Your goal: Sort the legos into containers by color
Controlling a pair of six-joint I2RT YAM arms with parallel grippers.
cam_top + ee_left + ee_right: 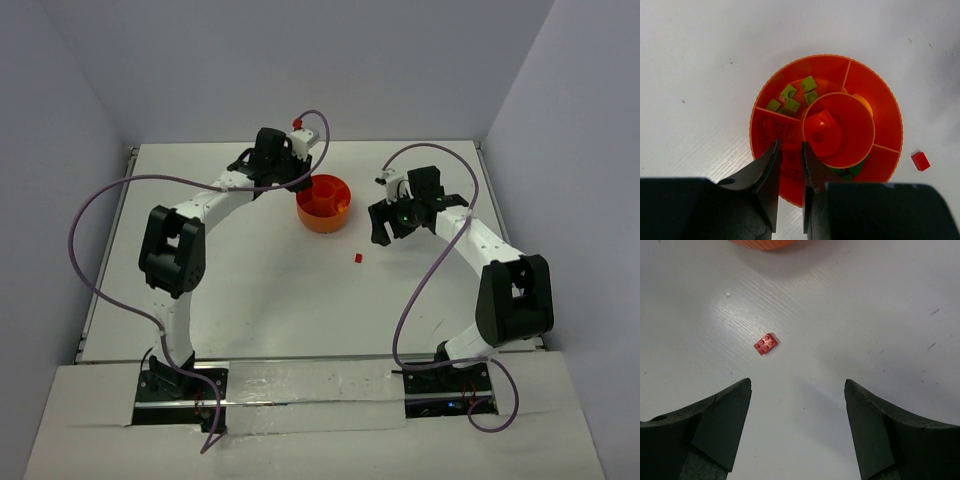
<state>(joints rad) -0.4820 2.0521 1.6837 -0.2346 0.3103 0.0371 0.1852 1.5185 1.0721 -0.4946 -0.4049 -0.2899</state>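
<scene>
The round orange bowl point(322, 216) stands at mid-table. In the left wrist view its rim point(888, 102) and dividers enclose light green legos point(792, 97), red legos point(774, 127), darker green ones point(849, 172) and a yellow piece point(866, 104) behind the central cup. My left gripper point(790, 143) hovers over the red compartment, its jaws a narrow gap apart and a red lego gripped; it is also in the top view point(300, 184). One red lego point(765, 344) lies on the table point(357, 258), ahead and left of my wide-open right gripper point(797, 381), which hangs right of the bowl point(388, 232).
The bowl's edge point(765, 244) shows at the top of the right wrist view. The lone red lego point(920, 161) lies just outside the bowl's rim. White walls close the table at the back and both sides. Purple cables loop beside each arm.
</scene>
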